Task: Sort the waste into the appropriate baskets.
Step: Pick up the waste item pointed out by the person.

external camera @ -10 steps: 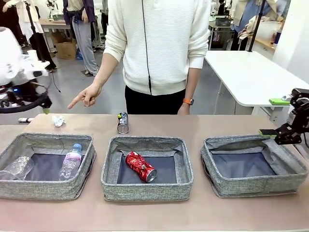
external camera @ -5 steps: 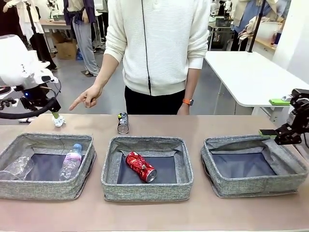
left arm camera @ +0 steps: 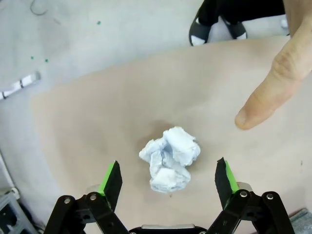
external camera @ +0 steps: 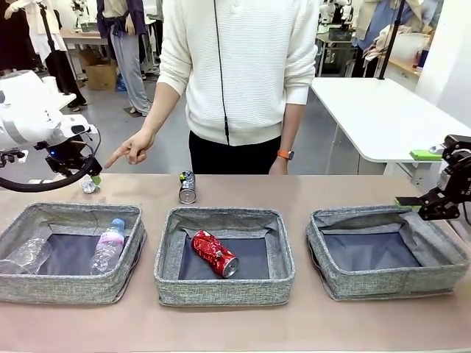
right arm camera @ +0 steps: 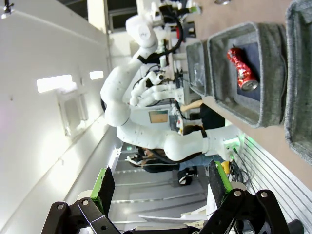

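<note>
The small white paper wad (left arm camera: 169,165) lies on the far left part of the worktop (external camera: 235,323), beyond the left basket (external camera: 66,287) and near the worktop's far edge and left corner; bare surface shows all round it, nothing touching it. The left end effector (left arm camera: 168,168) hangs over it with its fingers spread wide, one green pad to each side of the wad and a clear gap on both; it pinches nothing. The person's hand (external camera: 136,145) points down toward the wad, the fingertip near it but apart, just to one side of the spread fingers.

The dark printed can (external camera: 187,187) lies on the worktop behind the middle basket (external camera: 221,279), close to the far edge and well apart from the wad. The dented red drink can (external camera: 215,253) lies slantwise on the middle basket's dark lining. In the left basket lie the blue-capped bottle (external camera: 109,245) and, against the left wall, the other clear bottle (external camera: 26,254). The right basket (external camera: 390,283) shows only its lining.

The right end effector (right arm camera: 160,180) is at the worktop's right side, by the right basket's far right corner, fingers spread and holding nothing. The three baskets stand in a row with narrow gaps between them; a strip of open worktop runs along the near edge.
</note>
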`<state>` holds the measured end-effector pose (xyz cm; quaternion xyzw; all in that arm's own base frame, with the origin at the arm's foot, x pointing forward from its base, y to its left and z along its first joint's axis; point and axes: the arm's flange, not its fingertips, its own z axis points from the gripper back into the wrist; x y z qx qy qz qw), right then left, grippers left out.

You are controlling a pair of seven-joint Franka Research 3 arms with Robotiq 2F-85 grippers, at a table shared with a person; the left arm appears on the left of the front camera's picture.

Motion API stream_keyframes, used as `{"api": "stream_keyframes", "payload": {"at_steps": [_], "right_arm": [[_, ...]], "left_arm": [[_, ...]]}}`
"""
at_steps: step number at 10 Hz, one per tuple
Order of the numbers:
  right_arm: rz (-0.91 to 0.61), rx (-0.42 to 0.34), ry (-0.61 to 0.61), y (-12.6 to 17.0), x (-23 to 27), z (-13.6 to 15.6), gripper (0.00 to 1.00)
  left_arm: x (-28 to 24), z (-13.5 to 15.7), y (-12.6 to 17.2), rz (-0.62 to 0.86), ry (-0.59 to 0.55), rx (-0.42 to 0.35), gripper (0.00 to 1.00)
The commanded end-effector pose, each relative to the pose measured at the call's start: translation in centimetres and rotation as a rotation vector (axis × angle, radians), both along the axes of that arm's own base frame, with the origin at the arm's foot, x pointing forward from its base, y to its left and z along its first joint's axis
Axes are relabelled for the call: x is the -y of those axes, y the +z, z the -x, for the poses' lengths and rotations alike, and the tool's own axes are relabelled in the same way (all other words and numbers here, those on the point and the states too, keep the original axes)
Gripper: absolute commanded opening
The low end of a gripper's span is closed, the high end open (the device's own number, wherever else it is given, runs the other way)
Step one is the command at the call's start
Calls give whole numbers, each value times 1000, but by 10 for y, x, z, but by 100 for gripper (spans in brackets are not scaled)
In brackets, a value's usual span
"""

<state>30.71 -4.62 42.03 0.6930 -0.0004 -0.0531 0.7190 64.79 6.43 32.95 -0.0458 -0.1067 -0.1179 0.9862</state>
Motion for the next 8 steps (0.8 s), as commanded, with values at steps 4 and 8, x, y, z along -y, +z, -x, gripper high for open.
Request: {"api": "stream_keyframes", "payload": {"at_steps": [4,8], "right_arm": [[-14,10,2,2,-1,-1,100],[-14,10,2,2,-1,-1,100]], "left_arm": [[0,-2,-6,6,0,-59,42],[-1,0,-11,-15,-6,-59,0]]}}
